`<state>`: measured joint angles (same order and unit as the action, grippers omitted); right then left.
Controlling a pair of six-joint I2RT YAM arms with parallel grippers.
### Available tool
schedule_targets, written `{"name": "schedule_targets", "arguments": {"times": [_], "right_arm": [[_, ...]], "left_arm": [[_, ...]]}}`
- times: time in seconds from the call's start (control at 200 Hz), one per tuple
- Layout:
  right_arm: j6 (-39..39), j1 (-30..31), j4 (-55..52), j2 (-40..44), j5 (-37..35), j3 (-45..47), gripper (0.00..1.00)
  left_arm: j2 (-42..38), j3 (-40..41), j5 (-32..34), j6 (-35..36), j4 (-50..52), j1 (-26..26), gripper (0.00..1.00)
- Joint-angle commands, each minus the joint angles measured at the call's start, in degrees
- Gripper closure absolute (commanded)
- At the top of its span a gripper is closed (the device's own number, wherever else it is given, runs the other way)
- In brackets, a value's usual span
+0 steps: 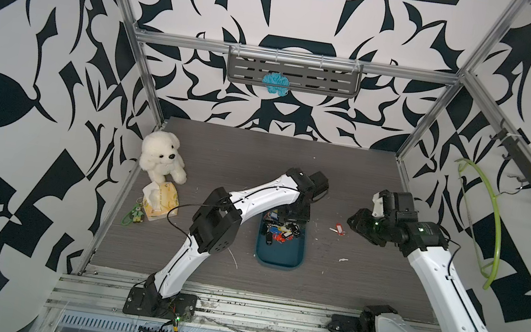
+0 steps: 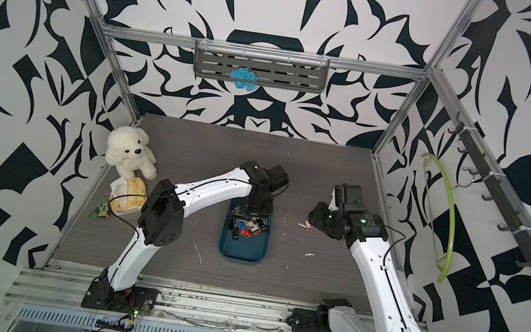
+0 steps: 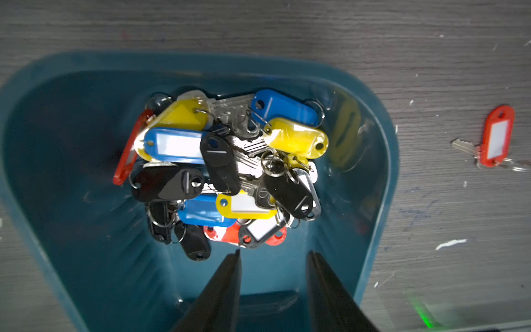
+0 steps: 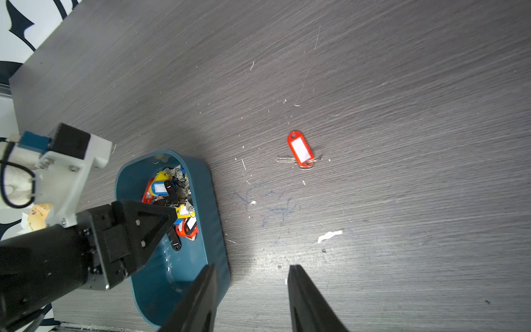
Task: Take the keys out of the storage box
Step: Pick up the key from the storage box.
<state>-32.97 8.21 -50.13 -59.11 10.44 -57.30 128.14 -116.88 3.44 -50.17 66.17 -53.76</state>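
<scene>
In both top views a grey, scratched wood-grain desk (image 1: 363, 288) (image 2: 311, 281) sits between black-and-white patterned walls (image 1: 39, 69); the box (image 1: 281, 256) lies mid-desk. Left wrist: the keys (image 3: 227, 169) heap inside the box (image 3: 71, 178), with the left fingers (image 3: 224, 290) apart and empty over it. Right wrist: one red-tagged key (image 4: 300, 149) lies on bare desk beside the box (image 4: 211, 201); the right fingers (image 4: 307, 301) gape, empty.

storage box (image 3: 71, 143): dark teal | keys (image 3: 224, 161): red, blue, yellow, black tags (white inserts)

Robot lab — aluminium frame (image 1: 186, 41), patterned walls (image 1: 27, 31)
</scene>
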Motion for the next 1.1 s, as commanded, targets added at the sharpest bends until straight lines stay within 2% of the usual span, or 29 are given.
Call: {"name": "schedule_targets", "arguments": {"times": [0.0,0.56,1.095], "right_arm": [[0.19,-0.27,-0.26,0.36,0.11,0.17,0.54],[0.71,-0.47,-0.27,1.10,-0.62,-0.52,0.54],[1.07,-0.47,-0.48,0.92,-0.02,-0.82,0.54]], "left_arm": [[1.55,1.08,-1.71,-0.59,0.63,-0.03,0.56],[4.11,2.44,-2.57,-0.63,-0.34,-0.03,0.61],[7.39,-1.11,-2.15,0.50,0.09,-0.03,0.63]]}}
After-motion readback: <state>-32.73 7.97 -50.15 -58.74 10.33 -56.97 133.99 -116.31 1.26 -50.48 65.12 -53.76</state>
